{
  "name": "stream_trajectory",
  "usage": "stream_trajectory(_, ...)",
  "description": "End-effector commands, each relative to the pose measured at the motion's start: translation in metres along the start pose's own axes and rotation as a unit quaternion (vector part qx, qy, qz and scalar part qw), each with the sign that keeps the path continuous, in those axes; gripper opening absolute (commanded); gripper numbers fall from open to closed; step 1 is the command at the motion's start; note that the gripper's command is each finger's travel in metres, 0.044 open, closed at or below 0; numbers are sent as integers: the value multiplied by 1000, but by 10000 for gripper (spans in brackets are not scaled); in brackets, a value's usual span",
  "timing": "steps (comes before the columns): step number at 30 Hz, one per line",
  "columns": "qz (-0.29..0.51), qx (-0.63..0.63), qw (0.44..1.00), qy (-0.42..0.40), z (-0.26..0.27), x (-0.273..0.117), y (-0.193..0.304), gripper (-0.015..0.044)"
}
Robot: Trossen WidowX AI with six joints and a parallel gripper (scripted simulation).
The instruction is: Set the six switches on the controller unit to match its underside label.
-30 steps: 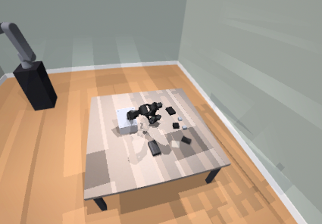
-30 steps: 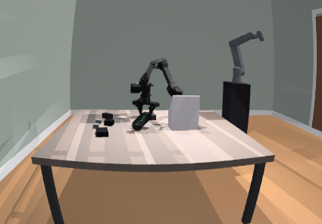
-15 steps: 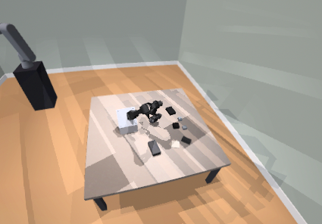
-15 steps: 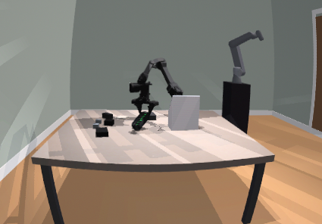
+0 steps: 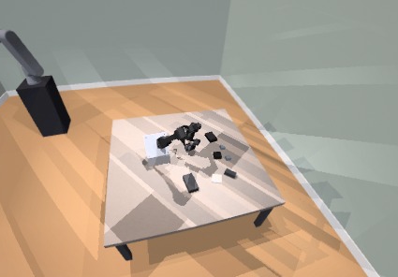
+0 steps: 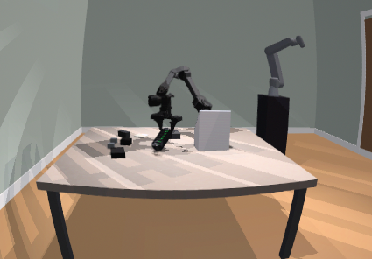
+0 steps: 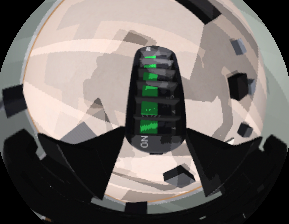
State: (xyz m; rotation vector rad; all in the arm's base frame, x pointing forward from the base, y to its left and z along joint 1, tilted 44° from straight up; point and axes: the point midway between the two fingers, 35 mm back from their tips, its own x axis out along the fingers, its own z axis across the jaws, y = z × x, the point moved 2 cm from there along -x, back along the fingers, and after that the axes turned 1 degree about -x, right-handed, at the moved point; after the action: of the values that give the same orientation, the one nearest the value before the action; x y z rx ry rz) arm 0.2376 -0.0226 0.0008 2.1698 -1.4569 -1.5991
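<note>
The dark controller unit [image 6: 159,142] [image 7: 162,144] has its near end between the fingertips of my gripper [image 6: 166,128] [image 7: 155,131], which is shut on its two sides. The unit is tilted, its far end lower and pointing towards the exterior camera. Its top faces the wrist camera: green shows along the left half of the switch row, with dark ridges across it, and "ON" is printed at the near end. Exact rocker positions are hard to tell. The underside label is hidden. In the top view the arm mostly hides the unit.
A white box [image 5: 159,160] [image 6: 213,131] stands beside the arm. A large dark module [image 5: 190,182] lies nearer the front in the top view. Small black modules [image 5: 211,137] [image 6: 117,152] [image 7: 238,85], grey pieces [image 5: 222,147] and a white flat piece [image 5: 216,179] lie on the other side.
</note>
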Motion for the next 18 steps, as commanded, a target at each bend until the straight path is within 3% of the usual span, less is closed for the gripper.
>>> stream_trajectory(1, -3, 4, 1000, 2, -2, -4, -9, 336)
stream_trajectory(18, 15, 4, 1000, 1, -2, -12, -21, 336)
